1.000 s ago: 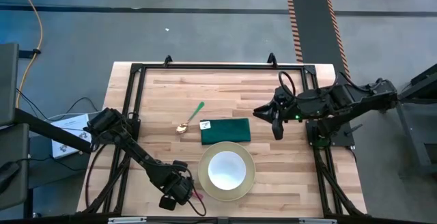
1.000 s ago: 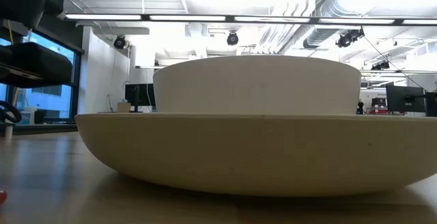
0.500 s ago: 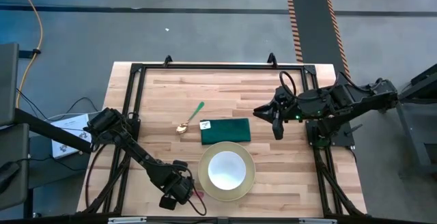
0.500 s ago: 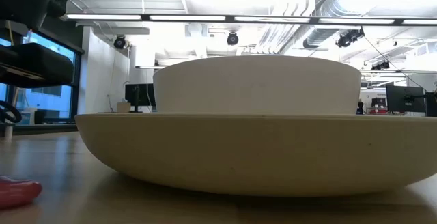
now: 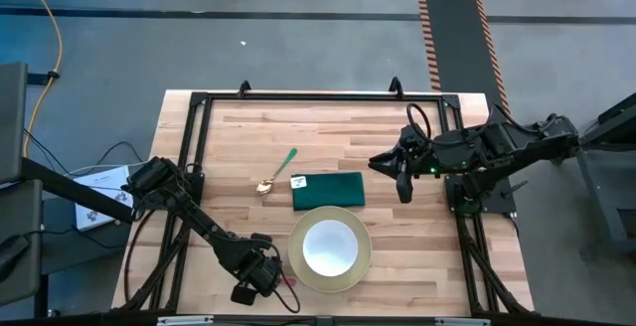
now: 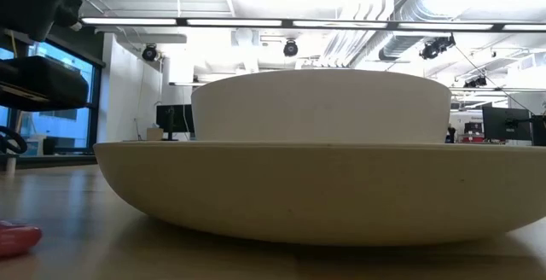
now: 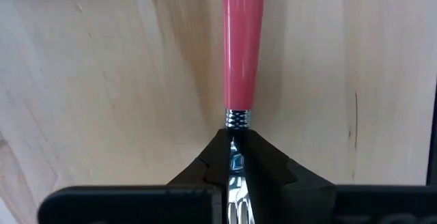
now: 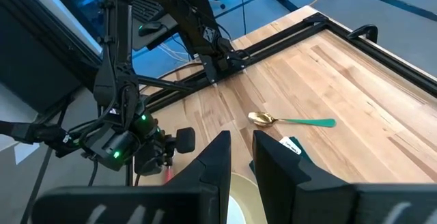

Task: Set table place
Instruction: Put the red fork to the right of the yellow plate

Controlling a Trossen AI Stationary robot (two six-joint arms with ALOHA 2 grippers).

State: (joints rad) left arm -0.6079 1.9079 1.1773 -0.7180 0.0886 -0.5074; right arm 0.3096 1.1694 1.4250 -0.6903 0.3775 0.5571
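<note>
Left gripper (image 5: 260, 278) low over the table (image 5: 248, 147), just beside the plate's (image 5: 356, 269) left rim, near the front edge. Fingers (image 7: 270, 166) pinched tight on the metal neck of the fork (image 7: 242, 60), right below the ribbed collar; pink handle pointing straight out ahead of the fingertips over bare wood. From above, a sliver of pink showing between gripper and plate. From table height, the pink handle end (image 6: 19, 237) lying low at the far left, well apart from the plate's (image 6: 316, 190) wall.

Plate pale yellow and round, near the front edge of the table, a little right of centre. White bowl (image 5: 329, 247) sitting inside the plate, centred; at table height the bowl (image 6: 320, 105) rising above the plate's rim.

Dark green folded napkin (image 5: 328, 191) just behind the plate, its front edge touching or slightly tucked under the rim; cannot tell which. Small white tag at the napkin's left corner. Spoon (image 5: 277, 172) behind and to the left of the plate, just beside the napkin's left end, gold bowl nearer the plate, green handle angled away toward the table's back.

Right gripper (image 5: 400, 174) raised over the table behind and to the right of the plate, beyond the napkin's right end, holding nothing. Its two fingers (image 8: 215, 159) parted by a narrow gap, with the spoon (image 8: 290, 121) and the left gripper (image 8: 164, 154) in sight beyond them.
</note>
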